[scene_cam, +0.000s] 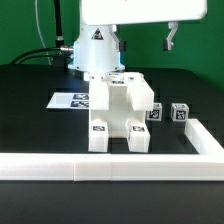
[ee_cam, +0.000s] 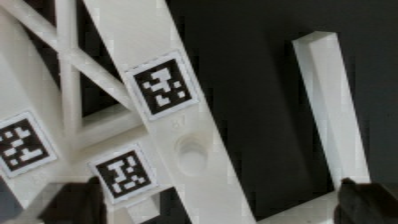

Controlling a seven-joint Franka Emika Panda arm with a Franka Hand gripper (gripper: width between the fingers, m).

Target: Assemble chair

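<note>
Three square black-and-white tags [ee_cam: 162, 84] show on the crossed-brace panel [ee_cam: 125, 60] in the wrist view. Each carries a blocky pixel pattern and no letters or digits that can be read. The gripper [ee_cam: 214, 202] stands spread wide above this panel: its dark fingertips [ee_cam: 71, 200] sit far apart at the two sides and pinch nothing. A white bar [ee_cam: 324, 100] lies on the black table [ee_cam: 249, 60], apart from the panel; I cannot tell whether it is a leg or something else.

In the exterior view the chair [scene_cam: 118, 105], partly built from white blocks and square legs, stands in the middle of the table, in front of the robot's base [scene_cam: 97, 50]. Two small blocks [scene_cam: 155, 113] with tags lie just beside it on the exterior view's right. The marker board [scene_cam: 72, 100] lies flat at the chair's other side, its printed patterns too small to read. A white border rail [scene_cam: 100, 168] runs along the table's near edge.
</note>
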